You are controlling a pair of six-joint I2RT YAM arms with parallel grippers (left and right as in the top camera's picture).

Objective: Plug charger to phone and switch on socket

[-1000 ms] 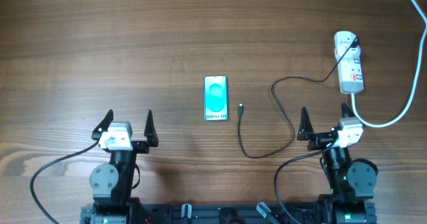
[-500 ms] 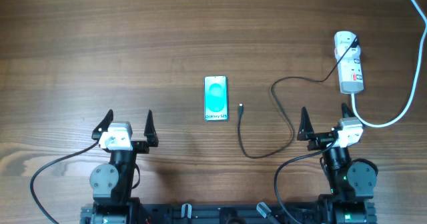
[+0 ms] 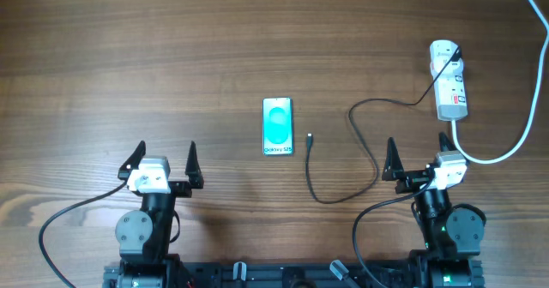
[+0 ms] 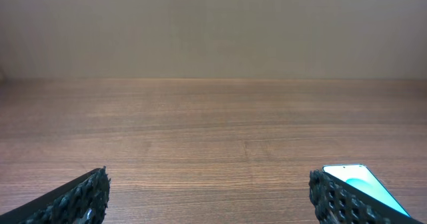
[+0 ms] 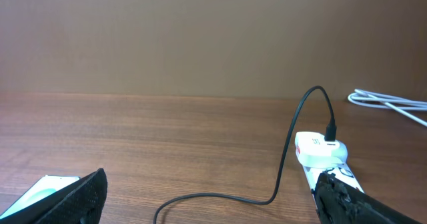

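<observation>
- Nothing done yet: charger (image 3: 309, 159) tip lies loose just beside phone (image 3: 277, 127), mid-table, not plugged in.
- Socket (image 3: 449, 87) far right, switch state unreadable.
- Left gripper (image 3: 165, 151) and right gripper (image 3: 417, 147) both spread wide, empty.

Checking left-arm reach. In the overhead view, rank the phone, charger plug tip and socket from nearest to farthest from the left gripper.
1. phone: mid-scene, ahead and to the right of the left gripper.
2. charger plug tip: just right of the phone, apart from it.
3. socket: far right, on the right arm's side.
</observation>
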